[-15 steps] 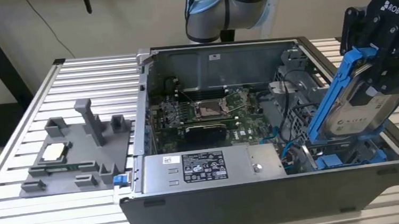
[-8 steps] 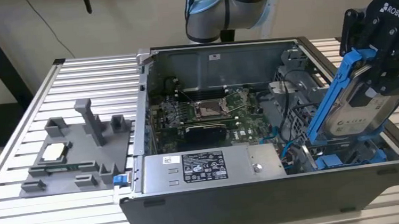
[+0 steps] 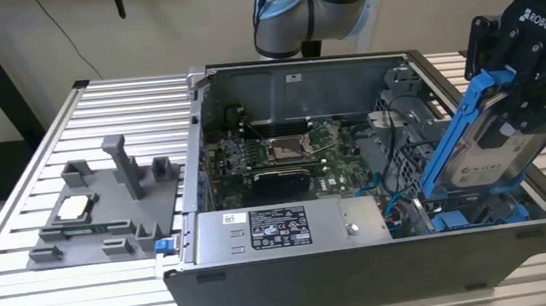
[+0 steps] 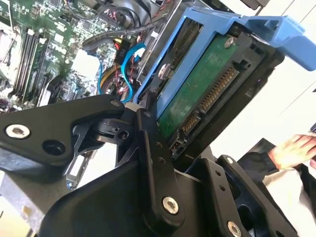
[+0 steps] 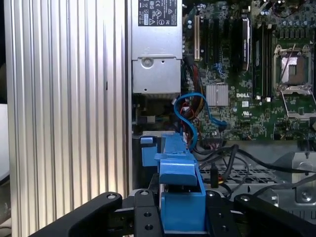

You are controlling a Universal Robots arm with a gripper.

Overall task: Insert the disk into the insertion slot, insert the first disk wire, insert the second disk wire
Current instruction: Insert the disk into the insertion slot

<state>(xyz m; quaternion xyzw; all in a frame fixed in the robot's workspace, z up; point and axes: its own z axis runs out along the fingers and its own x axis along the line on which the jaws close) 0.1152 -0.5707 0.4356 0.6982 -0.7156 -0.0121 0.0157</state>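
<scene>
A ribbed aluminium surface (image 3: 103,100) stands before a plain pale wall (image 3: 146,31) and carries an open computer case (image 3: 361,277). The arm (image 3: 316,7) reaches in from above the case, and its black tool (image 3: 512,116) hangs over the case's corner, pressed onto the disk (image 3: 478,159) and pinching it by its blue frame. The disk is tilted steeply. Its upper end rises just beside the tool body and its lower end dips toward the insertion slot (image 3: 492,209) right below the tool; whether it touches the slot cannot be told. Further from the tool lie the motherboard (image 3: 287,152) in the case floor and the grey power-supply box (image 3: 279,229) along the near wall. Well apart from the tool, beside the case, a grey fixture plate (image 3: 102,210) rests on the surface. The first wrist view shows the blue frame edge-on between the fingers (image 5: 143,217), with a blue cable (image 5: 190,113) looping just past it. The second wrist view shows the disk's green circuit board and connector, and a person's hand (image 4: 296,148) off beside the tool.
</scene>
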